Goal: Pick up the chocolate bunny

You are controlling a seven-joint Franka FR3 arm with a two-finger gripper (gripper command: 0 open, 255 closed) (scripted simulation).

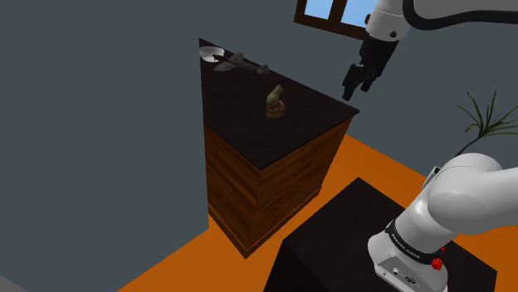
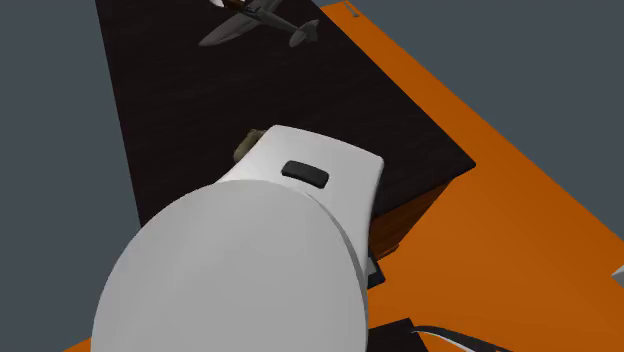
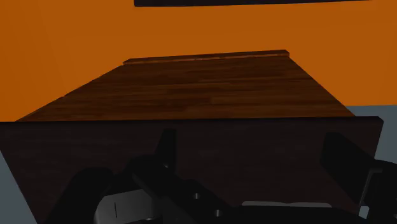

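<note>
The chocolate bunny [image 1: 276, 103] is a small brown figure standing upright near the middle of the dark cabinet top [image 1: 249, 116]. My black gripper [image 1: 355, 88] hangs in the air over the cabinet's corner on the shoulder view's right, well apart from the bunny. In the wrist view the gripper [image 3: 254, 154] is open: its fingers [image 3: 167, 149] stand wide apart with nothing between them, above the dark top [image 3: 254, 137] and the wooden side. In the second exterior view a white arm link [image 2: 250, 270] hides most of the bunny; an olive-brown sliver [image 2: 243, 150] peeks out beside it.
A grey toy aeroplane [image 1: 228, 60] lies at the far end of the cabinet top, also seen as the aeroplane [image 2: 262, 22]. The wooden cabinet [image 1: 266, 191] stands on an orange floor [image 1: 390, 166]. A window [image 1: 332, 12] and a plant [image 1: 486, 116] are behind the arm.
</note>
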